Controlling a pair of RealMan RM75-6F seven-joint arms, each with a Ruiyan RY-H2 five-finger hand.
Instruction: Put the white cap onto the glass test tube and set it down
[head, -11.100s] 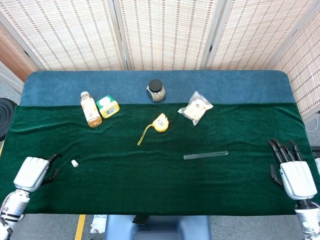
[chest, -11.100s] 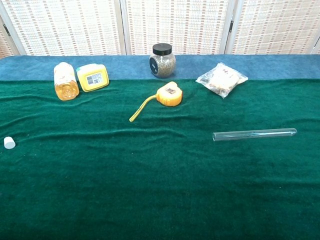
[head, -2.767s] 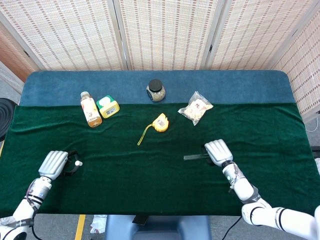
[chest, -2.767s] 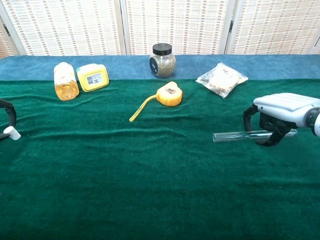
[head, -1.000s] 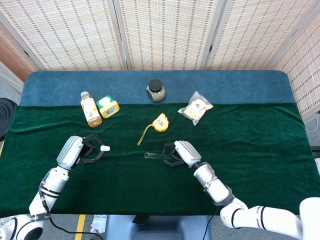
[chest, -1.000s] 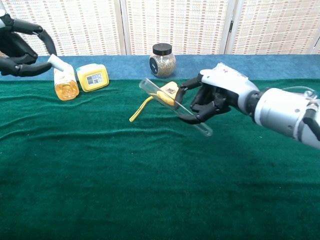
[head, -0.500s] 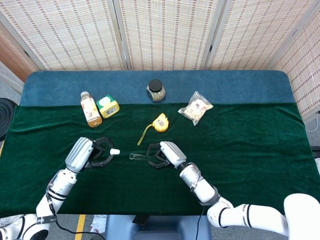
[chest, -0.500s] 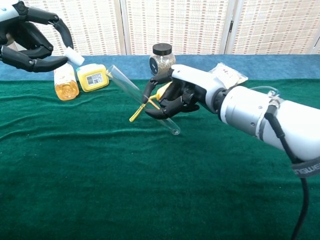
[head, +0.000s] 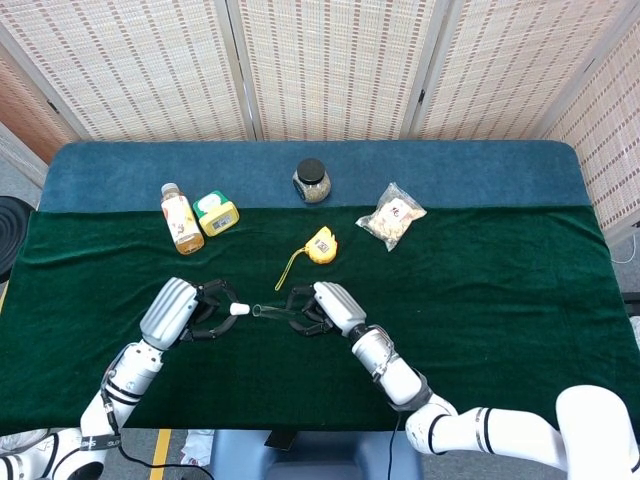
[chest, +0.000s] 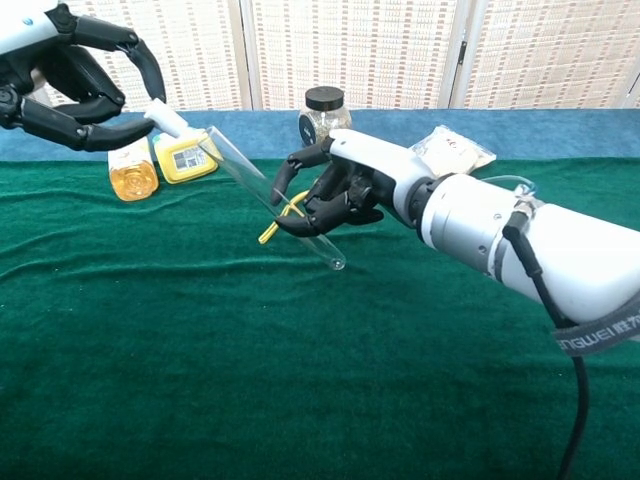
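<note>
Left hand (chest: 60, 80): up at the far left, pinching the white cap (chest: 166, 119) between thumb and fingers, cap pointing right toward the tube's mouth.
Right hand (chest: 335, 190): fingers wrapped round the glass test tube (chest: 270, 196) near its lower half, holding it off the green cloth (chest: 300, 380) on a slant, open end up and to the left.
Change: half a second ago there was a clear gap between cap and tube; both hands have since drawn together, and in the head view the cap (head: 238, 309) now sits just beside the open end (head: 257, 311). Whether they touch, I can't tell.
Meaning: the pick-ups are done and alignment looks nearly there; pushing the cap on is what's left, then setting the tube down.
Risk: by my reckoning, a slightly off-axis push could skid the cap off the rim.
Bystanders: the yellow tape measure (head: 320, 245) and jar (chest: 325, 118) sit behind, untouched.
</note>
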